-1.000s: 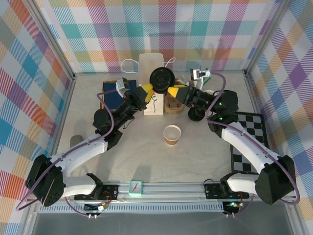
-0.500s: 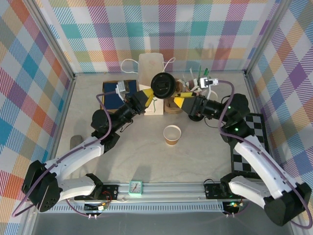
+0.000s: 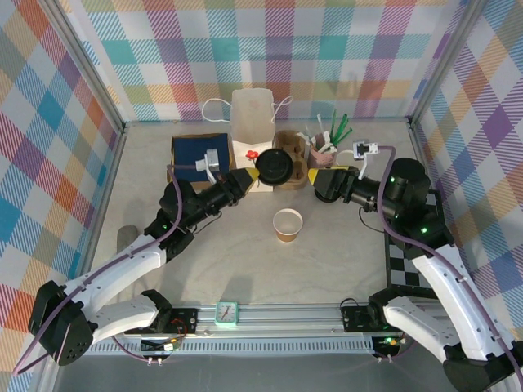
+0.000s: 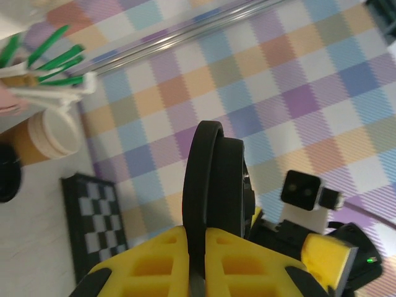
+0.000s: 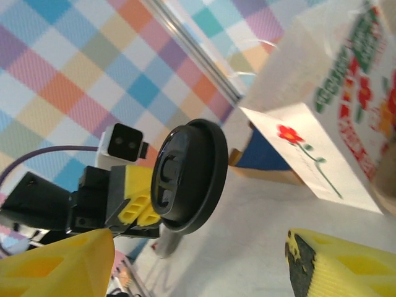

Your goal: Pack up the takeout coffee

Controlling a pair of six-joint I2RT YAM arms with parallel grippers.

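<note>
1. Space under black lid (image 5: 185,176) is being hidden from above (cup there: cannot tell).
2. Lid is being clenched edge-on by left gripper (image 4: 197,244), just beside paper bag (image 3: 252,122); right gripper (image 3: 317,181) is being held wide open, apart from it.
3. Nearby on table (image 3: 212,253), open cup (image 3: 287,224) is being seen upright.

The top external camera looks steeply down from above and behind the arm bases over the whole counter (image 3: 245,269). The left wrist camera sits close behind the left fingers (image 4: 148,263), seeing the black lid (image 4: 213,179) edge-on. The right wrist camera, behind the right fingers (image 5: 55,263), faces that lid from the opposite side.
</note>
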